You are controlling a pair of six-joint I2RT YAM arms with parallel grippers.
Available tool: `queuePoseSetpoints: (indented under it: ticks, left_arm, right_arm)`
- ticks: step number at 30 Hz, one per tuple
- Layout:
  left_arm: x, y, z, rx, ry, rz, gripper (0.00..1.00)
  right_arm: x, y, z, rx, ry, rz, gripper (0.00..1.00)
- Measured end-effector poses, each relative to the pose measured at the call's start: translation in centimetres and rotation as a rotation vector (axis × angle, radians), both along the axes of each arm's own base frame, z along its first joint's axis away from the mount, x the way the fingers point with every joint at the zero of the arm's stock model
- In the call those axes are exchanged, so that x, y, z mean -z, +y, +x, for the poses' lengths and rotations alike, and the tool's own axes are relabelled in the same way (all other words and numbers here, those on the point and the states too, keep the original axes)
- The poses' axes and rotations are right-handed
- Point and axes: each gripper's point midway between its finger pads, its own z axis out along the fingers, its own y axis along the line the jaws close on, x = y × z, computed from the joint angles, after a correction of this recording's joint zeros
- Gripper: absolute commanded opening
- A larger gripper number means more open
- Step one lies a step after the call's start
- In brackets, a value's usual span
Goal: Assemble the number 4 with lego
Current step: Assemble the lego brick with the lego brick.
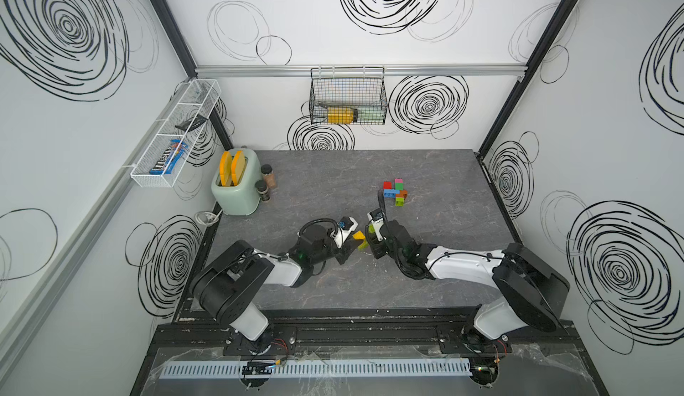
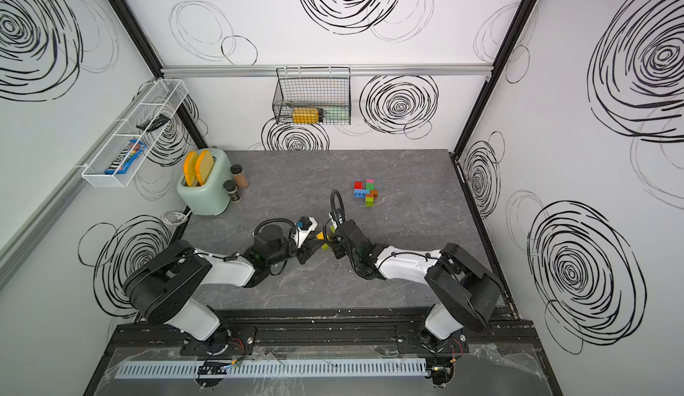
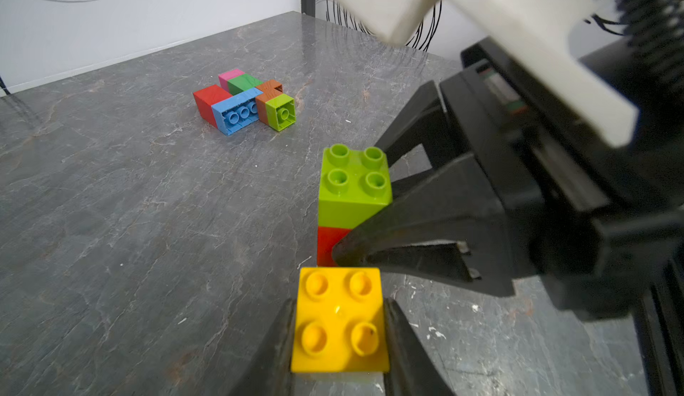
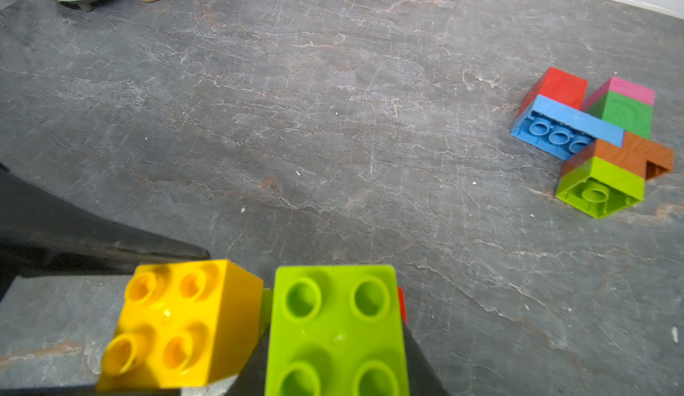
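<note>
Left hand (image 3: 338, 303): clamped on 1 yellow brick (image 3: 339, 323), studs up, near centre of the desk (image 3: 111, 227). Right hand (image 3: 357, 203): clamped on a lime brick (image 3: 353, 190) stacked on a red brick (image 3: 327, 244), just beside the yellow, probably for joining them. Joined lego cluster (image 1: 396, 192): lying on its side, slightly right of centre towards the back, well apart, likely the part-built 4.

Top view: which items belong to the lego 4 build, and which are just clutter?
Job in hand:
- yellow brick, in the left hand
- lime-on-red stack, in the right hand
- joined brick cluster, lying on the table

Just lying about:
- toaster
- spice jars
- wire basket
- white rack with candy pack
</note>
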Motion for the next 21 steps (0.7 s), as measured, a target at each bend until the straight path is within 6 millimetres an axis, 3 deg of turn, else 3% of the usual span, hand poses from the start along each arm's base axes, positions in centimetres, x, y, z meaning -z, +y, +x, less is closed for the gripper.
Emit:
queuePoseSetpoints:
  ticks: [10, 21]
  left_arm:
    - [0.10, 0.16, -0.70, 0.015, -0.008, -0.014, 0.00]
    - [0.38, 0.03, -0.20, 0.005, -0.037, 0.012, 0.00]
  right_arm:
    - [0.01, 0.02, -0.01, -0.001, 0.001, 0.000, 0.00]
    - [0.03, 0.08, -0.04, -0.004, 0.002, 0.002, 0.00]
